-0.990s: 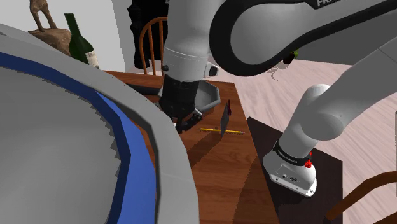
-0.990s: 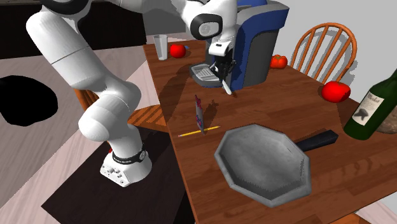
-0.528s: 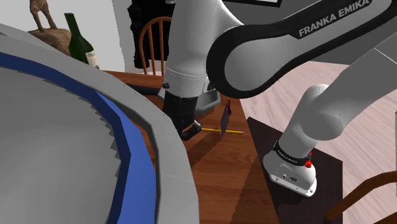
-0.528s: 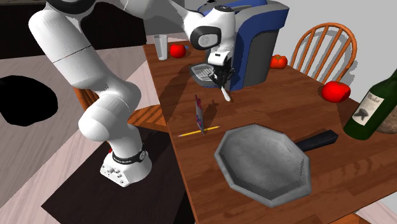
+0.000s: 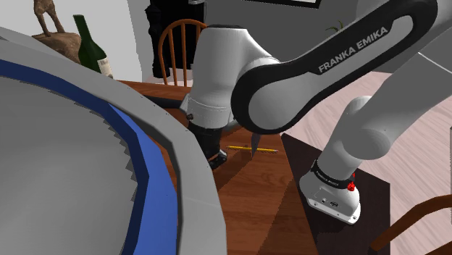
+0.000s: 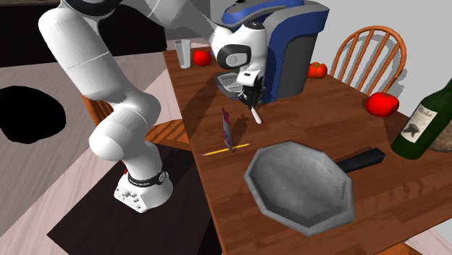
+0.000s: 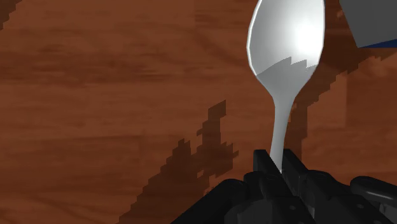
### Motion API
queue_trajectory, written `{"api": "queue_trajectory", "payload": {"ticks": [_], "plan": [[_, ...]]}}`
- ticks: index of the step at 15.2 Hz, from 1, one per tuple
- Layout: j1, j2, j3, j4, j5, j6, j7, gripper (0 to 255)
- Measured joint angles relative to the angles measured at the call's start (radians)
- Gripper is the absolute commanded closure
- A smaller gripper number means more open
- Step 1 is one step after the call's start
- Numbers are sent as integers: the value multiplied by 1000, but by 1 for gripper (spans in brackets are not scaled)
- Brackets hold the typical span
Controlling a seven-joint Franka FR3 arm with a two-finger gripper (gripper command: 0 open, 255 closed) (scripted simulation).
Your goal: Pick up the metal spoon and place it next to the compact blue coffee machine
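Where the jaws pinch its handle, the spoon (image 7: 284,79) juts beyond them.

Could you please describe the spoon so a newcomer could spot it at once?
Find the blue coffee machine on the wooden table. Before its tray, the black gripper clasps the spoon by its handle, bowl downward. It is white and rounded, unlike the thin yellow pencil nearby.

The coffee machine (image 5: 72,166) looms in the shoulder view, cropped by the left and bottom edges. At the wrist, the spoon (image 7: 286,57) loses its bowl tip to the frame edge, and its handle end is buried in the gripper (image 7: 277,160). The bottle (image 6: 427,123) runs off the second exterior view's right.
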Motion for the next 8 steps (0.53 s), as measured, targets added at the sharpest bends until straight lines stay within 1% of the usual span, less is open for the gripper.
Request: {"api": "queue_trajectory", "payload": {"ticks": [5, 8], "plan": [[-11, 60, 31, -28, -16, 87, 10, 255], [-14, 72, 35, -33, -20, 101, 11, 255]]}}
